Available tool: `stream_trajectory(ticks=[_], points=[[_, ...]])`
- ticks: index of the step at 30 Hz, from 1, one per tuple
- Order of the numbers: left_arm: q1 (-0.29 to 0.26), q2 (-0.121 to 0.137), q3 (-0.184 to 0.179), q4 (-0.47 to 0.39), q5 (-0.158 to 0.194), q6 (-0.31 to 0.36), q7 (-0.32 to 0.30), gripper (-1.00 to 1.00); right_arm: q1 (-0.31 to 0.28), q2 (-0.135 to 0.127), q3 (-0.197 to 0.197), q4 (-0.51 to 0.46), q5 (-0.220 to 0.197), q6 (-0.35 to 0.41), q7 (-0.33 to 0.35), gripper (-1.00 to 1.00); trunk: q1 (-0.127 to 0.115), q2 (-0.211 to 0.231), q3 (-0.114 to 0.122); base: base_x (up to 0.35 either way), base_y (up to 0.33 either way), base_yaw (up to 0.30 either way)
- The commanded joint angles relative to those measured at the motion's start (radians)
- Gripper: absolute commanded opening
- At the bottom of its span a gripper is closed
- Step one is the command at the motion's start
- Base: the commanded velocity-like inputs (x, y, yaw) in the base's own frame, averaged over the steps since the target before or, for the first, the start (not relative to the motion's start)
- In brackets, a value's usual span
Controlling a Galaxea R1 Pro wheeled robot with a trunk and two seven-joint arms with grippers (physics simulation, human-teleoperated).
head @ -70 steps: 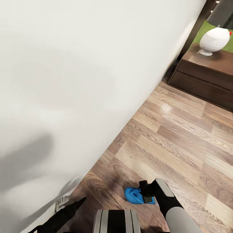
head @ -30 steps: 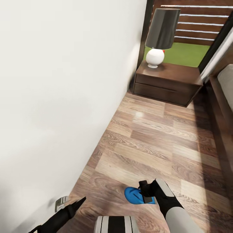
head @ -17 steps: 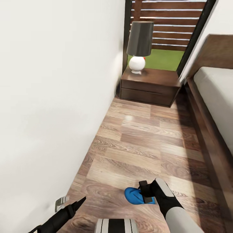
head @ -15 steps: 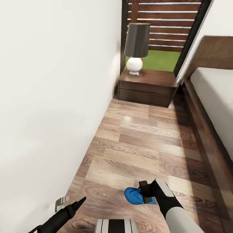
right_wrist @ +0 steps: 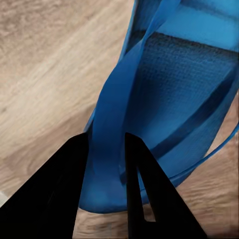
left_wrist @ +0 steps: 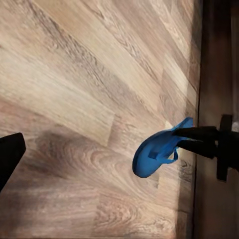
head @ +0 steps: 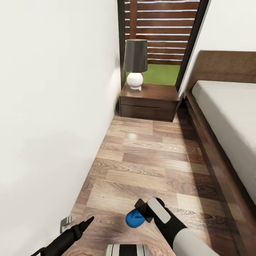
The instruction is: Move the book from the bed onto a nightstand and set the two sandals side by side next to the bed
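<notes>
Wood floor (head: 149, 160); right hand (head: 142, 209) clamps blue sandal (head: 134, 218); left hand state unclear.

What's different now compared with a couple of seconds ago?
The camera swung right, so the nightstand and bed came into view. The right gripper shifted slightly left, still clamped on a blue sandal. The left gripper stayed put.

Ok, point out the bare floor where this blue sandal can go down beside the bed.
The wood-plank floor lies bare between the white wall and the dark wooden bed frame, right up to the dark wooden nightstand. It narrows there. The right gripper holds the bright blue sandal above the near end of the strip.
</notes>
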Motion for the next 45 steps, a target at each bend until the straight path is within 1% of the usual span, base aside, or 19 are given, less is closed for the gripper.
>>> stream_trajectory(ticks=[1,2,3,5,8,10,14,15,19,20,22,25,29,32,33,35,37,39,45], points=[[0.0,0.0,0.001,0.0,0.009,0.009,-0.002,1.0,0.0,-0.001,0.03,-0.001,0.035,0.002,-0.001,-1.0,0.0,0.0,-0.001,0.0,0.0,-0.009],[0.0,0.0,0.001,0.0,0.009,0.009,-0.002,1.0,0.0,-0.001,0.041,-0.001,0.057,0.003,0.0,-1.0,0.0,0.0,-0.001,0.0,0.0,-0.007],[0.0,0.001,0.001,-0.001,0.009,0.009,-0.002,1.0,0.001,-0.002,0.062,0.004,0.138,0.003,0.003,-1.0,0.0,0.0,-0.001,0.0,0.0,-0.004],[0.0,0.003,0.001,-0.001,0.007,0.009,-0.002,1.0,0.004,-0.029,0.074,0.012,0.237,0.004,0.008,-1.0,0.0,0.0,-0.001,0.0,0.0,-0.002],[0.0,0.005,0.001,-0.001,-0.022,0.009,-0.002,1.0,0.01,-0.143,0.082,0.005,0.304,0.003,0.043,-1.0,0.0,0.0,-0.001,0.0,0.0,0.0],[0.0,0.006,0.003,0.001,-0.072,0.009,-0.003,1.0,0.016,-0.259,0.083,0.003,0.326,-0.002,0.167,-1.0,0.0,0.0,-0.001,0.0,0.0,0.0],[0.001,0.009,0.004,0.017,-0.096,0.009,-0.004,1.0,0.023,-0.417,0.083,0.005,0.332,-0.004,0.422,-1.0,0.0,0.0,-0.001,0.0,0.0,0.0],[0.001,0.009,0.004,0.03,-0.101,0.009,-0.004,1.0,0.024,-0.472,0.083,0.005,0.333,-0.001,0.539,-1.0,0.0,0.0,-0.001,0.0,0.0,0.0],[0.001,0.008,0.002,0.056,-0.136,0.009,-0.004,1.0,0.025,-0.546,0.084,0.004,0.339,0.007,0.805,-1.0,0.0,0.0,-0.001,0.0,0.0,0.0],[0.001,0.007,0.001,0.06,-0.156,0.008,-0.003,1.0,0.025,-0.558,0.085,0.001,0.35,0.023,0.884,-1.0,0.0,0.0,-0.001,0.0,0.0,0.0],[0.001,0.005,0.0,0.064,-0.183,0.004,-0.004,1.0,0.025,-0.565,0.085,-0.001,0.392,0.063,0.947,-1.0,0.0,0.0,-0.001,0.0,0.0,0.0],[0.001,0.003,0.0,0.075,-0.204,-0.02,-0.004,1.0,0.025,-0.568,0.085,0.021,0.519,0.107,0.99,-1.0,0.0,0.0,-0.001,0.0,0.0,0.0],[0.001,0.002,0.0,0.098,-0.208,-0.032,-0.004,1.0,0.025,-0.568,0.085,0.196,0.58,0.102,1.001,-1.0,0.0,0.0,-0.001,0.0,0.0,0.0],[0.001,0.002,-0.001,0.139,-0.21,-0.053,-0.005,1.0,0.025,-0.565,0.085,0.329,0.588,0.006,1.035,-1.0,0.0,0.0,-0.001,0.0,0.0,0.0],[0.001,0.001,-0.002,0.156,-0.21,-0.07,-0.005,1.0,0.025,-0.563,0.085,0.367,0.59,-0.102,1.093,-1.0,0.0,0.0,-0.001,0.0,0.0,0.0],[0.001,0.0,-0.002,0.168,-0.21,-0.083,-0.005,1.0,0.025,-0.562,0.085,0.406,0.591,-0.214,1.229,-1.0,0.0,0.0,-0.001,0.0,0.0,0.0],[0.001,-0.001,-0.004,0.173,-0.21,-0.089,-0.005,1.0,0.025,-0.561,0.085,0.46,0.599,-0.267,1.384,-1.0,0.0,0.0,-0.001,0.0,0.0,0.0],[0.001,-0.003,-0.017,0.175,-0.21,-0.091,-0.005,1.0,0.025,-0.56,0.086,0.532,0.639,-0.296,1.491,-1.0,0.0,0.0,-0.001,0.0,0.0,0.0],[0.001,-0.008,-0.066,0.177,-0.209,-0.092,-0.003,1.0,0.025,-0.557,0.086,0.584,0.752,-0.311,1.539,-1.0,0.0,0.0,-0.001,0.0,0.0,0.0]])
